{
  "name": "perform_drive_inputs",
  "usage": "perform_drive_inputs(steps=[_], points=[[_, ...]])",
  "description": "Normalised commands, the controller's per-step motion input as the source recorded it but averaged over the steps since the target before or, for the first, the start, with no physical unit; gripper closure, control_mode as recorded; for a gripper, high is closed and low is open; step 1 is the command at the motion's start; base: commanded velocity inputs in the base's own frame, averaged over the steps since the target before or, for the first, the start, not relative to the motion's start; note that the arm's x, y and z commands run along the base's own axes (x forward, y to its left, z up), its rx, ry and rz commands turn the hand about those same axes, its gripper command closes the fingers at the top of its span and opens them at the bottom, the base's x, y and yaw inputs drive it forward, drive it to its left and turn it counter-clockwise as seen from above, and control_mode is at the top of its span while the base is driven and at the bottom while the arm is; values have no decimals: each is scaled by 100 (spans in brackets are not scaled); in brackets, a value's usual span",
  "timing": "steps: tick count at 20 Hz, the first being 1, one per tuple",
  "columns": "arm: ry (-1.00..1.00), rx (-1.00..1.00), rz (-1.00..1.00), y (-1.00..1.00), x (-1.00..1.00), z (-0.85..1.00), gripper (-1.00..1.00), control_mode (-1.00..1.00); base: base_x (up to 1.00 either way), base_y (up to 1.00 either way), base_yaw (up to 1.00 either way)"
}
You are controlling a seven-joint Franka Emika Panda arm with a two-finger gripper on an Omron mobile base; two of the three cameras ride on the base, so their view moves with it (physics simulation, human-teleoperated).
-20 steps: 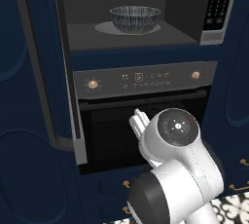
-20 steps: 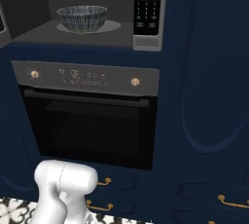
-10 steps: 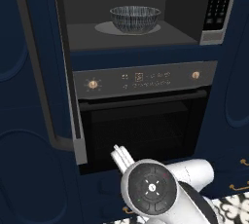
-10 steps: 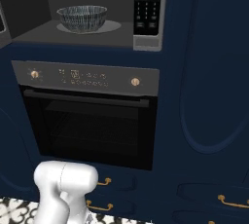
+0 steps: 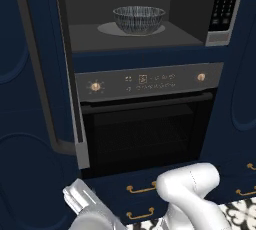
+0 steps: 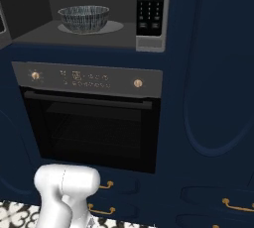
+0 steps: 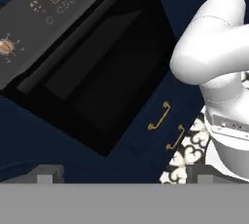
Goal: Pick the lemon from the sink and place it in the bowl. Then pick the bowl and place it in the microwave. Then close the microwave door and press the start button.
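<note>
Bowl (image 5: 138, 19) sits mid-floor of microwave (image 5: 150, 29), well above gripper (image 5: 80, 201). Jaws spread wide, holding nothing. Dropped from oven front (image 5: 145, 129) height a second ago to low by door (image 5: 47, 74) bottom edge. Suggests placing finished; swinging door shut likely next, start button after.

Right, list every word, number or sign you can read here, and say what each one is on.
No text can be read.
Microwave button panel: rows of pale key markings, too small to read.
Oven control strip: a small boxed display and a row of pale icons, too blurred to read.
Bowl: striped pattern, no lettering.
</note>
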Motion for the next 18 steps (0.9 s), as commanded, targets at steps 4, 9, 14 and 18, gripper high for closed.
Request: perform_drive_inputs(steps=[4, 9, 14, 18], points=[[-29, -8, -2, 84, 63, -1, -100, -100, 0, 0, 0], [-21, -2, -7, 97, 46, 1, -100, -100, 0, 0, 0], [-12, 0, -13, 97, 37, 12, -100, -100, 0, 0, 0], [-4, 0, -16, 78, 57, 19, -100, -100, 0, 0, 0]])
